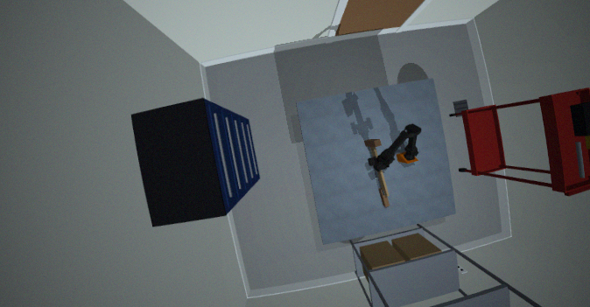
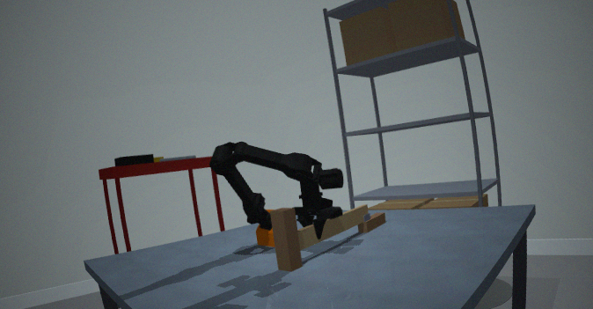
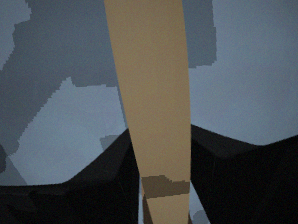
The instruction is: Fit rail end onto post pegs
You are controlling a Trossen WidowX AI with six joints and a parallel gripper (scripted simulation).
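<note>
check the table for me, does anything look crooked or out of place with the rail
Nothing stands out. The rail runs straight from the post to the footboard block, raised off the table, with the gripper astride its middle. The pegs are hidden.

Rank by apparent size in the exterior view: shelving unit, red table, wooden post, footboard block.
1. Shelving unit
2. Red table
3. Wooden post
4. Footboard block

The post stands nearer the camera than the block, so their real difference is less sure.
</note>
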